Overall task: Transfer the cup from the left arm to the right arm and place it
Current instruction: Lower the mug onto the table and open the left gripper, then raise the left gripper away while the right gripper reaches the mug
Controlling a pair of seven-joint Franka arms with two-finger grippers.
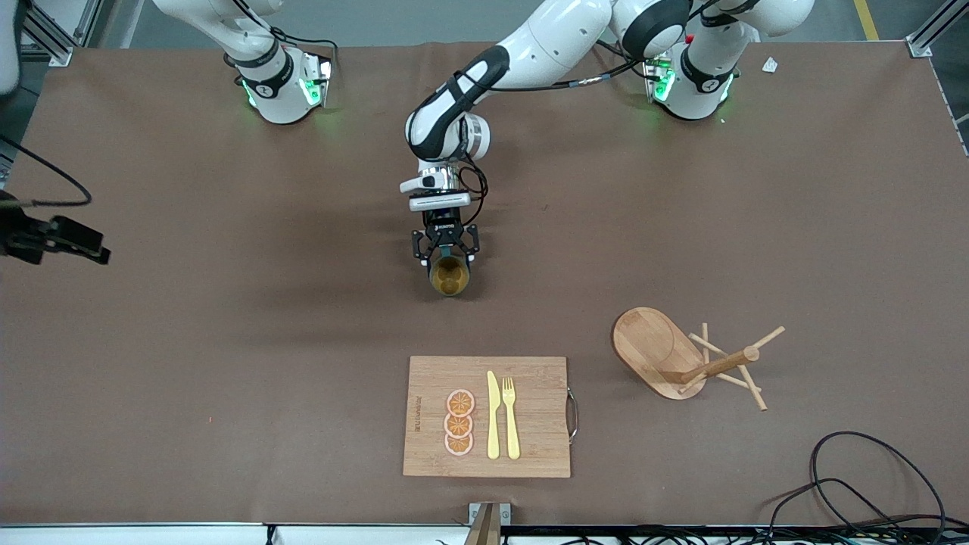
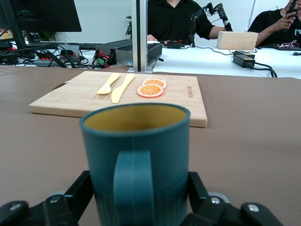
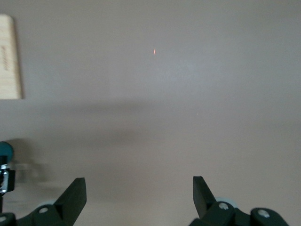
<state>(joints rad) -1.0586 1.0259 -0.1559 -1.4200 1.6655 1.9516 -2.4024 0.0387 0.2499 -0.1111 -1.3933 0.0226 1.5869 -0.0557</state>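
The cup (image 1: 450, 278) (image 2: 136, 141), dark teal with an ochre inside, is upright at mid-table; its base is hidden. My left gripper (image 1: 447, 256) (image 2: 139, 190) brackets it from both sides, and the cup's handle faces the wrist camera. It is opening to let go of the cup. My right gripper (image 3: 139, 188) is moving high over bare table at the right arm's end, open, with nothing between its fingers. A sliver of the cup (image 3: 4, 149) shows at the edge of the right wrist view.
A wooden cutting board (image 1: 537, 424) lies nearer the front camera than the cup, carrying orange slices (image 1: 459, 422), a yellow knife (image 1: 493, 415) and a fork (image 1: 511, 416). A wooden peg rack (image 1: 685, 356) lies tipped toward the left arm's end. Black cables (image 1: 870, 484) loop at that near corner.
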